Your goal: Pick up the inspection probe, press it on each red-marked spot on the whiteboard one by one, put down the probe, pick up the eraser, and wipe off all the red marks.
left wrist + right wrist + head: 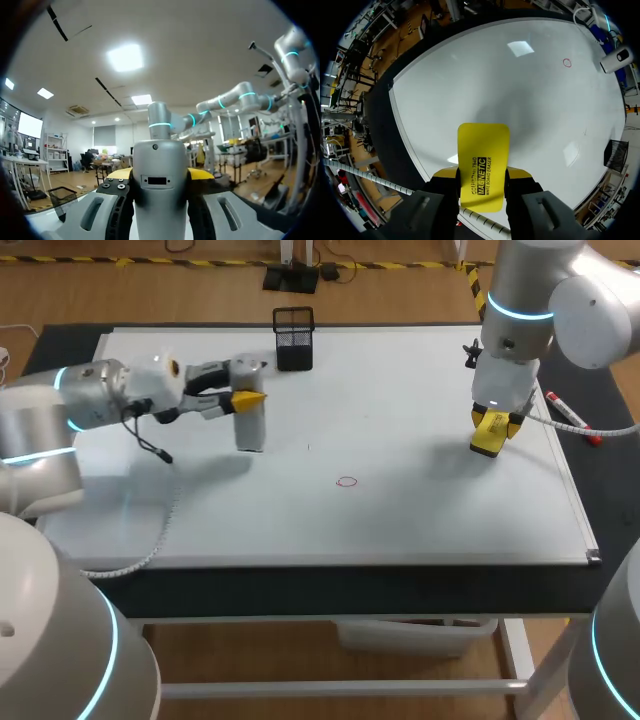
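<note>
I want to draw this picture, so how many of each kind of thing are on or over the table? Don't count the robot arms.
1 whiteboard
1 probe
1 yellow eraser
1 red ring drawn on the board
1 black mesh cup
1 marker pen
Total: 6

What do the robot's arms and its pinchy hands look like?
The left arm and right arm are chunky silver-grey tubes with glowing light-blue rings at the joints. A thin black cable and a white ribbed hose hang off the left one. The left gripper and right gripper have grey fingers with bright yellow tips.
</note>
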`<state>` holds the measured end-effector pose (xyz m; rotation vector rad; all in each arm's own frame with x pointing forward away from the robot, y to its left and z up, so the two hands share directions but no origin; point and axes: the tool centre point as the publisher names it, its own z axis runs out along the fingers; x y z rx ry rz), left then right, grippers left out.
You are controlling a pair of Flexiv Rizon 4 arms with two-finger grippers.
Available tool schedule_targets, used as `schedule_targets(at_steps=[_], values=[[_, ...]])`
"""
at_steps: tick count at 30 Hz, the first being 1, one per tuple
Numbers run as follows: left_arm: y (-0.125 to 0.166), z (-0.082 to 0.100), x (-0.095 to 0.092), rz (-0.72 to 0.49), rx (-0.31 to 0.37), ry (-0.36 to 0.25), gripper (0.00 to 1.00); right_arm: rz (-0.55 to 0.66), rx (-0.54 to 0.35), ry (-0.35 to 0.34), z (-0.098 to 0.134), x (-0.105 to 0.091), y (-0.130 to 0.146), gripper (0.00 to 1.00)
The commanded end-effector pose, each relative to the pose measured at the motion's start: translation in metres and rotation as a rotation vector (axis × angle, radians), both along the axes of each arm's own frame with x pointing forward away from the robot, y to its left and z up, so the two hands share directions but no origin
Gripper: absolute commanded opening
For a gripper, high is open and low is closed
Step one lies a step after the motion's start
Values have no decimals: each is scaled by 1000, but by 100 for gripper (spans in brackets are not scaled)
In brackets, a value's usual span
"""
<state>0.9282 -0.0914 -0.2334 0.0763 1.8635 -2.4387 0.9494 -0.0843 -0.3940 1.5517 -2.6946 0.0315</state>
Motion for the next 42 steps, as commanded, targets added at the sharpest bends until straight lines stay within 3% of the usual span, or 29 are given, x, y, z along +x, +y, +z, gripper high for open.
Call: schedule_targets(at_steps=[1,11,28,33,42], values=[[23,4,-3,44,0,9,0,2,-2,0,1,0,-1,0],[47,-2,4,75,-7,24,0,2,-2,0,1,0,-1,0],[53,0,4,82,-11,22,0,2,-2,0,1,0,-1,0],[53,0,4,82,-11,22,0,46,-9,-4,3,-15,29,0],[53,0,4,82,-11,22,0,154,-11,-10,15,-38,107,0]])
